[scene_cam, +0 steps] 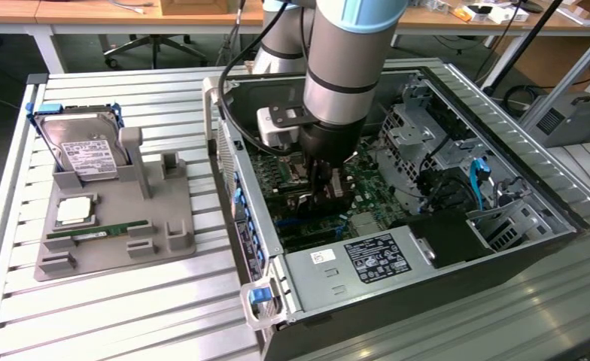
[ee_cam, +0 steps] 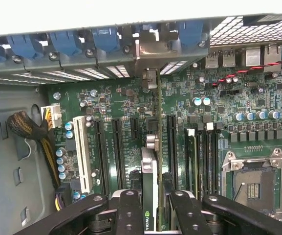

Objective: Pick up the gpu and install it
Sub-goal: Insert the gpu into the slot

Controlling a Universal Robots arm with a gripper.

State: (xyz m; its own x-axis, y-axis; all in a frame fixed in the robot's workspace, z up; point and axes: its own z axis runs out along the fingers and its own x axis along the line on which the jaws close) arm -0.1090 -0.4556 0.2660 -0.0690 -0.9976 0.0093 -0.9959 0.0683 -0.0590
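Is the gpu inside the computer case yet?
Inside: the gripper holds the gpu on edge over the motherboard slots; whether it's fully seated, cannot tell.

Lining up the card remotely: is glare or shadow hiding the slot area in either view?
Wrist view: even light on the motherboard, the gpu edge-on and clear between the gripper fingers; the case rim is washed out white. Exterior view: the arm shades the case interior.

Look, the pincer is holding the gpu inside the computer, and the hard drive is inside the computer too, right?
Not quite. The pincer does hold the gpu inside the computer, but the hard drive stands outside it, on the grey holder at the exterior view's left.
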